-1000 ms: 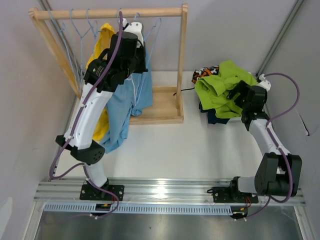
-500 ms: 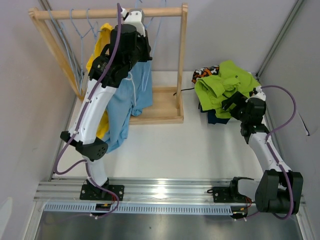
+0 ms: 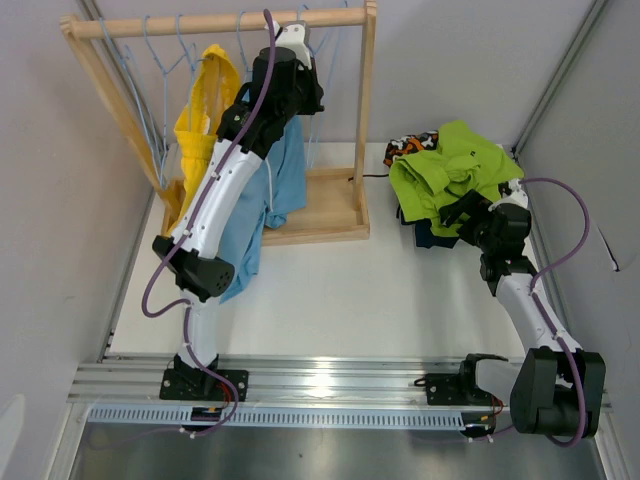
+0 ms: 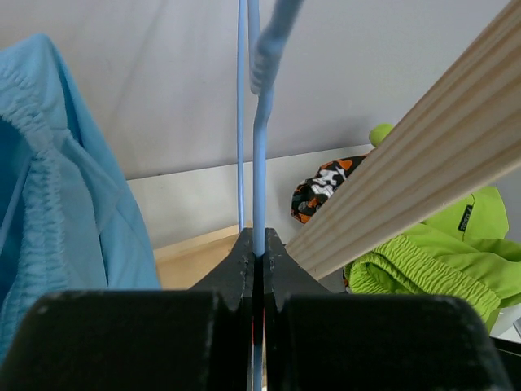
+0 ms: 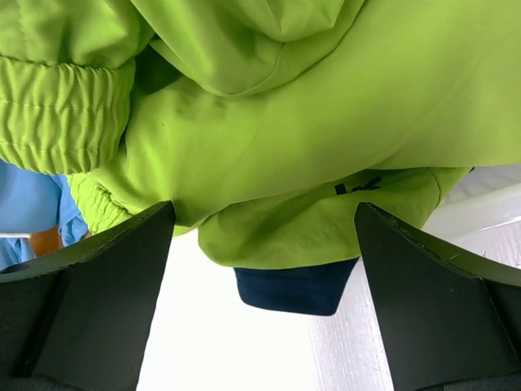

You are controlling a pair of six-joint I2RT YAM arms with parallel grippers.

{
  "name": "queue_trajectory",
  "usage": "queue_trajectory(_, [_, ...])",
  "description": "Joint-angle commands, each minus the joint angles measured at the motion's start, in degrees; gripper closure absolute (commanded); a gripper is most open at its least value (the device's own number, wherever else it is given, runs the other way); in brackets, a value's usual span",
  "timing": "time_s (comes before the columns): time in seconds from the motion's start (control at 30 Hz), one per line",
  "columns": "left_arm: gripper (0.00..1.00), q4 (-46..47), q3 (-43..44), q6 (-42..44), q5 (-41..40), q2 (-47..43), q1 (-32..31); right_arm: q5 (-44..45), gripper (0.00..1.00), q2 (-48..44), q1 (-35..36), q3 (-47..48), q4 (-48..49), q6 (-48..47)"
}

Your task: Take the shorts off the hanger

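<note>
The light blue shorts (image 3: 283, 180) hang from a light blue hanger (image 4: 260, 155) under the wooden rail (image 3: 160, 25). My left gripper (image 3: 293, 42) is up by the rail's right end, shut on the hanger's wire (image 4: 258, 244). I cannot tell whether the hook rests on the rail. The yellow shorts (image 3: 203, 110) hang further left. On the right, the lime green shorts (image 3: 450, 165) lie heaped over the patterned pair (image 3: 410, 146) and the navy pair (image 5: 297, 289). My right gripper (image 3: 457, 212) stands open just in front of the heap (image 5: 262, 210), holding nothing.
The wooden rack has a right post (image 3: 363, 120) and a base tray (image 3: 320, 215). Several bare blue hangers (image 3: 160, 60) hang on the rail's left part. Grey walls close in on both sides, and the arms' mounting rail (image 3: 330, 385) runs along the near edge.
My left arm has swung right along the rail, carrying the hanger and blue shorts with it. My right arm has drawn back a little from the heap, still open.
</note>
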Motion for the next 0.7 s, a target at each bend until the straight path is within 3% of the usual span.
queue_trajectory(0.0, [1.00,3.1,0.1,-1.9,1.3,-1.8,0.0,-1.2,0.01,-1.1,0.5,-0.7,2.9,0.4])
queue_trajectory(0.13, [1.00,1.2,-4.0,0.6,-1.0,-5.3,-2.2,-1.4,0.01,-0.4,1.1,-0.7,3.5,0.7])
queue_trajectory(0.27, [0.88,0.4,-8.1,1.7,-2.1,-11.3,-4.6,-0.8,0.00,-1.0,1.9,-0.9,3.2,1.1])
queue_trajectory(0.3, [0.79,0.0,-9.8,2.0,-2.1,-14.1,-5.5,-0.5,0.01,-1.4,2.4,-0.9,3.0,1.2])
queue_trajectory(0.5, [0.51,-3.4,-15.1,2.4,-1.2,-23.9,-7.6,2.5,0.01,-4.7,3.3,-0.6,0.7,1.5])
queue_trajectory(0.57, [0.37,-4.8,-15.1,3.2,-1.7,-27.6,-7.7,2.6,0.01,-5.4,4.2,-0.2,-0.2,1.6])
queue_trajectory(0.67, [0.20,-4.9,-15.6,5.9,-6.5,-32.1,-7.6,2.7,0.01,-7.1,6.0,0.1,-1.2,1.7])
